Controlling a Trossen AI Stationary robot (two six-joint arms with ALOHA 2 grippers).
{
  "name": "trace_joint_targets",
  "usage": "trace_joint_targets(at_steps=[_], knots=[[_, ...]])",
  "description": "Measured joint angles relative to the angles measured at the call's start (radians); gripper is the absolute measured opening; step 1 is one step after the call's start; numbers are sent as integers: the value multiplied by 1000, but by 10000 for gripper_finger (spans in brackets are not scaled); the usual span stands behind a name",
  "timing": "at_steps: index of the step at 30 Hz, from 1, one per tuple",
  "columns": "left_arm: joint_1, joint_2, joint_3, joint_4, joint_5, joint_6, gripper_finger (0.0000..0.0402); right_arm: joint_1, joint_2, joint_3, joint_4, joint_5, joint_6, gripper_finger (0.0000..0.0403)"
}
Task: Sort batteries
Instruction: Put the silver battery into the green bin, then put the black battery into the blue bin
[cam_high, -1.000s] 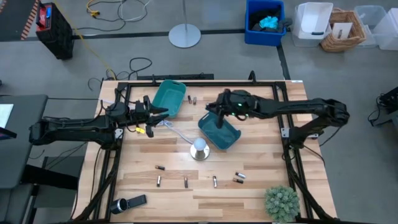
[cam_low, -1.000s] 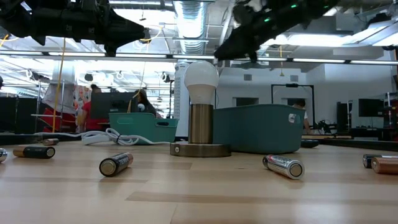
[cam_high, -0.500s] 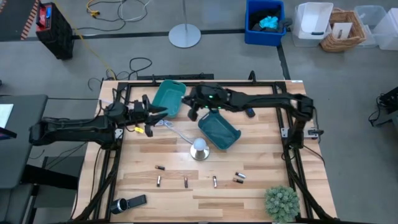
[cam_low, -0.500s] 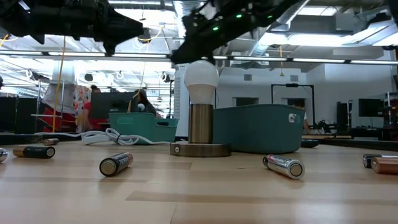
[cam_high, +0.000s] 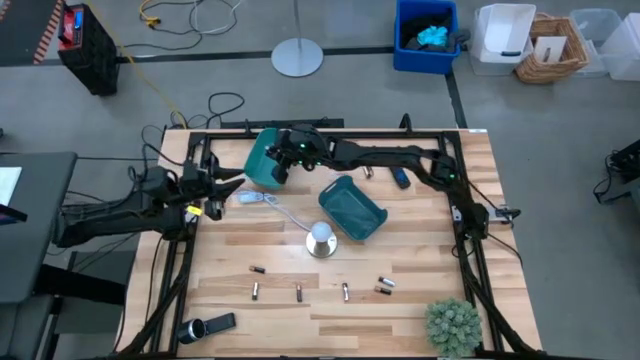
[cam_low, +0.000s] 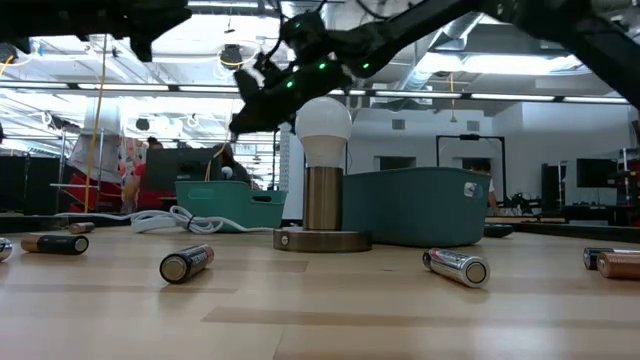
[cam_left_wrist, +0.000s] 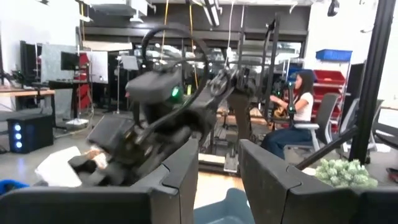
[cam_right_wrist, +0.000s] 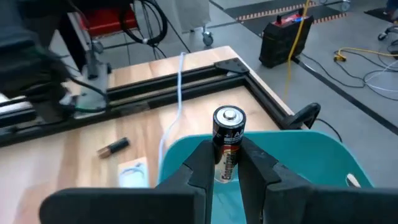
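Note:
My right gripper (cam_right_wrist: 227, 163) is shut on a black battery (cam_right_wrist: 227, 132) with a silver cap, held upright over the rim of the left teal bin (cam_right_wrist: 311, 155). From above, this gripper (cam_high: 283, 155) sits over that bin (cam_high: 262, 165) at the table's back. A second teal bin (cam_high: 352, 208) lies near the middle. Several batteries (cam_high: 298, 293) are scattered along the front of the table, and they show lying on the wood (cam_low: 187, 263) in the low view. My left gripper (cam_high: 220, 186) hovers left of the bins, open, with nothing between its fingers (cam_left_wrist: 183, 171).
A lamp with a white bulb (cam_high: 320, 237) stands mid-table, its white cable running towards the left bin. A flashlight (cam_high: 192, 330) and a black bar (cam_high: 222, 321) lie at the front left. A green plant (cam_high: 453, 325) sits at the front right. A loose battery (cam_right_wrist: 113, 147) lies near the back frame.
The right arm has swung left from over the middle bin to over the left bin, carrying the battery. The left arm has drawn back a little to the left.

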Motion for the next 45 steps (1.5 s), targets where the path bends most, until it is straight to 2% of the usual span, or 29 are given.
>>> trace_joint_targets(at_steps=[7, 11, 15, 18, 22, 29, 32, 35, 42, 45], knots=[[0, -51, 0, -33, 0, 0, 112, -2, 142, 165, -52, 0, 3, 80], [0, -53, 0, -42, 0, 1, 112, -3, 189, 233, -111, 0, 20, 127], [0, -53, 0, -44, 0, 4, 112, -8, 194, 237, -132, 1, 17, 186], [0, -54, 0, -54, 0, 4, 112, -9, 181, 239, -137, 2, -10, 214], [0, -66, 0, -60, 4, 15, 112, -9, 136, 239, -179, 7, -58, 224], [0, -147, 0, -135, 3, 27, 112, 4, 38, 225, -239, 13, -129, 213], [0, -188, 0, -171, -3, 27, 112, 14, -26, 157, -205, 12, -137, 200], [-1, -214, 0, -213, -27, 20, 112, 20, -122, 34, -136, 12, -133, 180], [-1, -213, 0, -304, -96, 11, 112, 19, -396, -397, 131, 35, -114, 99], [-1, -181, 0, -349, -107, 30, 112, 37, -507, -546, 175, 62, -112, 67]])
